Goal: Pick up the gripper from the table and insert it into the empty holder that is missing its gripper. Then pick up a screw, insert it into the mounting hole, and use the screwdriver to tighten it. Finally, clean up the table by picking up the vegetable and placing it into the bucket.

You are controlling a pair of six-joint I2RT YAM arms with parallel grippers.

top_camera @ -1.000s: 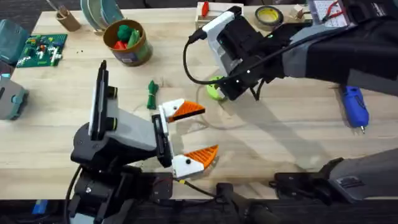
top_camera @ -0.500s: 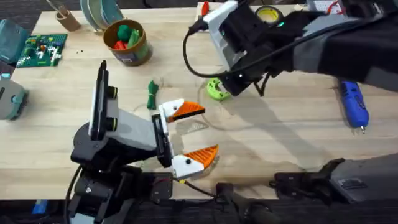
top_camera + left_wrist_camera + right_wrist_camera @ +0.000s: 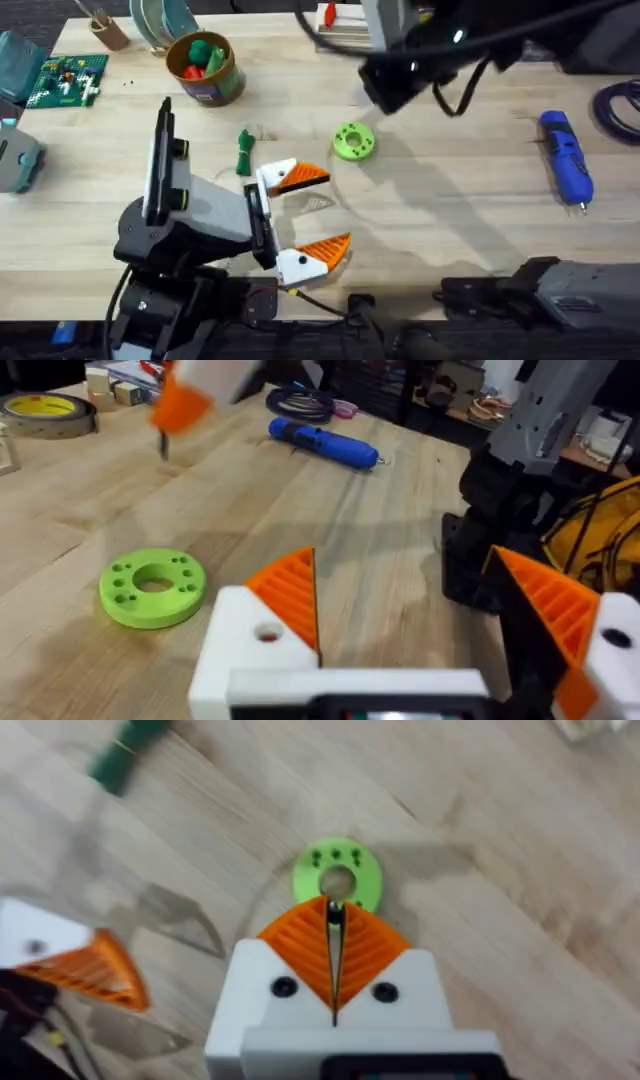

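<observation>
Overhead: one vegetable (image 3: 244, 152), one screwdriver (image 3: 565, 157); left hand (image 3: 315, 215) wide, right hand (image 3: 334, 965) pinched together.

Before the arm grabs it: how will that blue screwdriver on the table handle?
The blue screwdriver lies flat on its side on the table, so it's unlikely to tip. Its rounded body may roll a little if pushed. It looks like hard plastic, probably stiff and fairly heavy.
</observation>
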